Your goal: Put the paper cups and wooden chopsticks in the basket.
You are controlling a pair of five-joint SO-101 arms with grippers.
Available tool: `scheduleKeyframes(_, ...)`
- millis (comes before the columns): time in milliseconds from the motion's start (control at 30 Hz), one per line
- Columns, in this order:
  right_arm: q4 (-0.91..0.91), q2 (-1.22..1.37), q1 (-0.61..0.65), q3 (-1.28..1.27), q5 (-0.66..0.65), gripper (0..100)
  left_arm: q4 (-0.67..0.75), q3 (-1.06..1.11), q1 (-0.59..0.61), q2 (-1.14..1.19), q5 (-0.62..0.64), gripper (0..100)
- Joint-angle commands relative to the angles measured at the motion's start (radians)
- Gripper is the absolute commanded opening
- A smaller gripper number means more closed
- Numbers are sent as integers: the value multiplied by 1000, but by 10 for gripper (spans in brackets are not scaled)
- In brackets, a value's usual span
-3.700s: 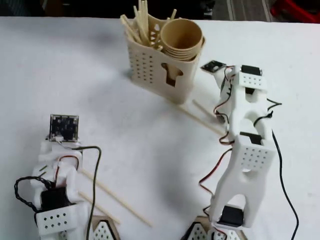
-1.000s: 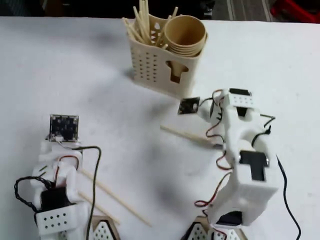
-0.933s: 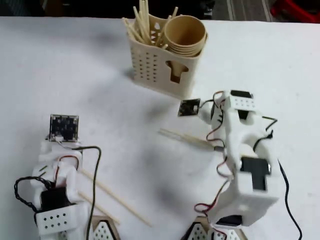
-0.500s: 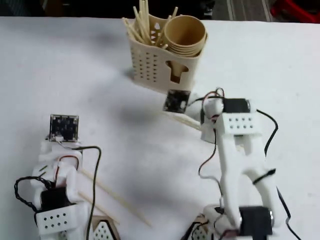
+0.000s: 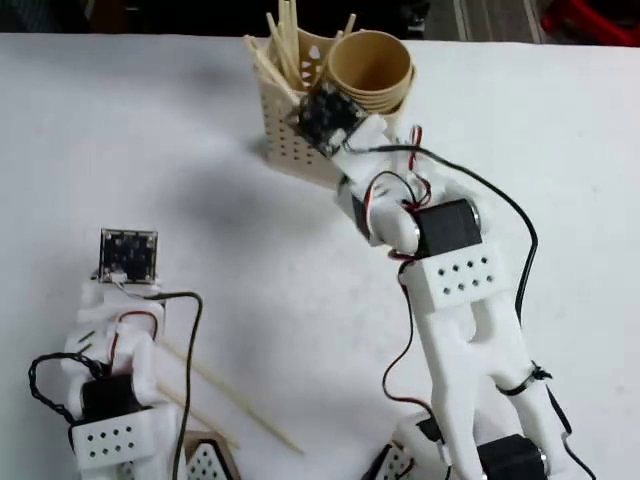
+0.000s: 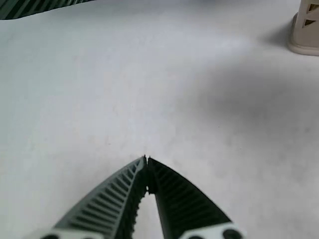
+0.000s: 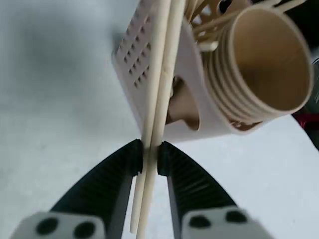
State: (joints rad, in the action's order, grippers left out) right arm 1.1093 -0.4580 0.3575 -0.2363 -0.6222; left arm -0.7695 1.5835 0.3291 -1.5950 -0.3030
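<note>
High view: basket (image 5: 285,140) holding paper cups (image 5: 370,65), loose chopsticks (image 5: 240,404) on desk (image 5: 150,120); left wrist: left tool (image 6: 146,162) closed, empty; right wrist: right tool (image 7: 149,152) pinching chopstick pair (image 7: 162,74) before the basket, which I judge needs lifting over the rim.

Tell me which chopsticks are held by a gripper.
The pair pinched in the right gripper by the basket; others stand inside it, and two lie flat on the table.

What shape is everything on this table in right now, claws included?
Cream perforated plastic basket: upright, partly filled.
Stack of tan paper cups: nested, upright in basket.
Wooden chopsticks in basket: standing on end.
Pair of wooden chopsticks: clamped in right gripper, near the basket.
Loose wooden chopsticks: flat on the white table.
Left gripper: shut, empty.
</note>
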Motion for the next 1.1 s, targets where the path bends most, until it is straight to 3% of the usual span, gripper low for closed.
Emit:
scheduleKeyframes(0, -139, -41, 22, 114, 127, 19, 5, -6, 10, -13, -12, 23)
scheduleKeyframes(300, -630, 7, 87, 137, 238, 19, 5, -6, 10, -13, -12, 23)
scheduleKeyframes(567, -989, 206, 93, 212, 325, 19, 5, -6, 10, -13, -12, 23)
scheduleKeyframes(933, -1049, 518, 62, 316, 327, 22, 5, -6, 10, -13, -12, 23)
scheduleKeyframes(1067, -992, 532, 51, 316, 327, 104, 5, -6, 10, -13, -12, 23)
